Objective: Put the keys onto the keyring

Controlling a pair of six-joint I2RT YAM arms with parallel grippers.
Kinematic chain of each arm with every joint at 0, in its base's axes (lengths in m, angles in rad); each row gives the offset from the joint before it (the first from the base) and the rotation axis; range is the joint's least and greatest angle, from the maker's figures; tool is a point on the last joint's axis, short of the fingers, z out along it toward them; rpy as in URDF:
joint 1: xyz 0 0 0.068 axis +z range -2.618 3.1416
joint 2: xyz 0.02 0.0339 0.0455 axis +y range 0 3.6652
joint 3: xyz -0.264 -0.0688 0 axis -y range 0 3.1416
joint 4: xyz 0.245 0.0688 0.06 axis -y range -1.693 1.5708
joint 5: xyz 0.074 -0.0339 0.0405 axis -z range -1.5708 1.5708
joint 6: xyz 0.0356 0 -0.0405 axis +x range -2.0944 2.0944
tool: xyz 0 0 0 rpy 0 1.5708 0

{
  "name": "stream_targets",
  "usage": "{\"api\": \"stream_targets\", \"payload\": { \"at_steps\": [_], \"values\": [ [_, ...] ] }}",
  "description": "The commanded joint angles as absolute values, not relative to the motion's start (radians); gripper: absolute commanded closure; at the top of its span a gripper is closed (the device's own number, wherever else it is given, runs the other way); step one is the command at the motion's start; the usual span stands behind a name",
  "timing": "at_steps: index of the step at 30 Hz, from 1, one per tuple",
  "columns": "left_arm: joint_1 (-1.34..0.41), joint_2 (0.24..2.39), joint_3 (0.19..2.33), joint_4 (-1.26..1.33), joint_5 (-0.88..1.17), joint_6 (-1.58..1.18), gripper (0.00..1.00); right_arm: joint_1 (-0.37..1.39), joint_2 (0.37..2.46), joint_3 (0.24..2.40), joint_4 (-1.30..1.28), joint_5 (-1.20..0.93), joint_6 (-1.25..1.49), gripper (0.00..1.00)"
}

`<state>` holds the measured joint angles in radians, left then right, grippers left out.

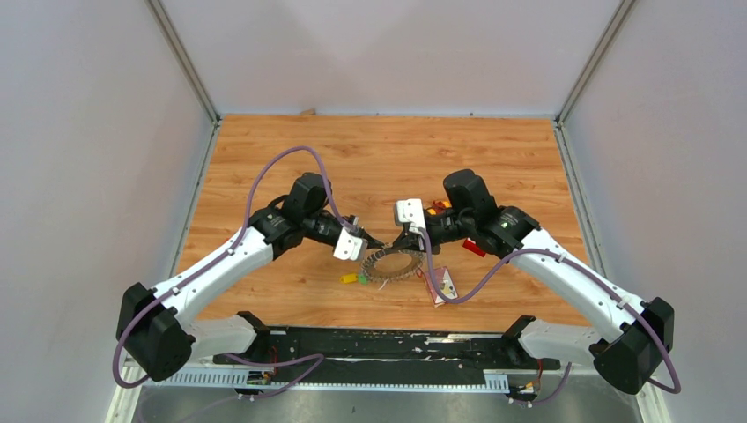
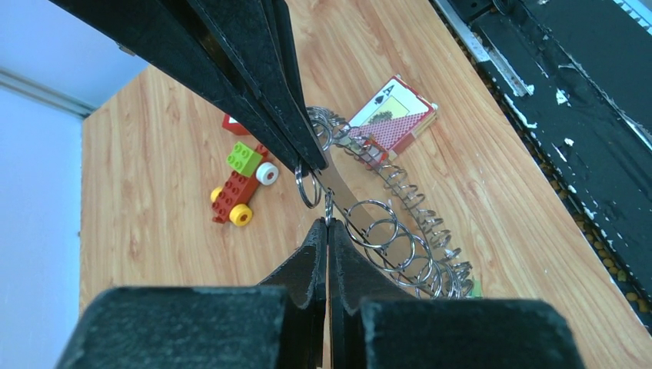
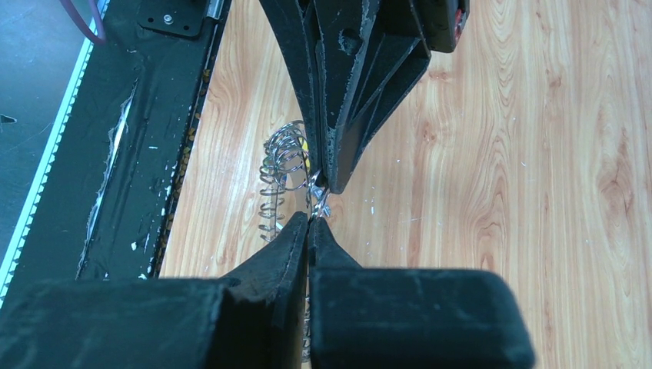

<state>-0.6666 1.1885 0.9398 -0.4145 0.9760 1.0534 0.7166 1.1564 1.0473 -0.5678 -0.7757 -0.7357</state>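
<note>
Grips silver coiled-wire keyring (image 2: 388, 234) at mid desk (image 1: 370, 167) with left pincer (image 2: 328, 224) and right pincer (image 2: 311, 163), both clamped narrow, tip to tip; red playing-card box (image 2: 394, 115) just beside, brick toy car (image 2: 240, 184) and yellow-headed key (image 1: 351, 278) near

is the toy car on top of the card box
No, the toy car stands on the table, apart from the card box.

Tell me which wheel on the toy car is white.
The wheel beside the green brick; the car's other visible wheels are yellow.
</note>
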Motion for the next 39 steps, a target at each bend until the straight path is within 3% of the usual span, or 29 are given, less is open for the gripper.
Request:
{"api": "stream_targets", "payload": {
  "at_steps": [1, 9, 12, 22, 39],
  "values": [
    [-0.672, 1.147, 0.96, -0.459, 0.962, 1.091, 1.0, 0.707, 1.137, 1.048, -0.511, -0.792, -0.732, 1.0],
    [-0.672, 1.104, 0.97, -0.499, 0.992, 1.086, 1.0, 0.696, 1.166, 1.035, -0.482, -0.785, -0.695, 0.99],
    [-0.672, 1.09, 0.957, -0.456, 1.013, 1.03, 1.0, 0.692, 1.173, 1.034, -0.477, -0.787, -0.692, 0.95],
    [-0.672, 1.073, 0.878, -0.196, 1.053, 0.728, 1.0, 0.672, 1.142, 1.045, -0.496, -0.795, -0.699, 0.56],
    [-0.671, 1.102, 0.706, 0.44, 0.996, 0.173, 1.0, 0.669, 1.032, 0.98, -0.445, -0.834, -0.7, 0.69]
  ]
}}
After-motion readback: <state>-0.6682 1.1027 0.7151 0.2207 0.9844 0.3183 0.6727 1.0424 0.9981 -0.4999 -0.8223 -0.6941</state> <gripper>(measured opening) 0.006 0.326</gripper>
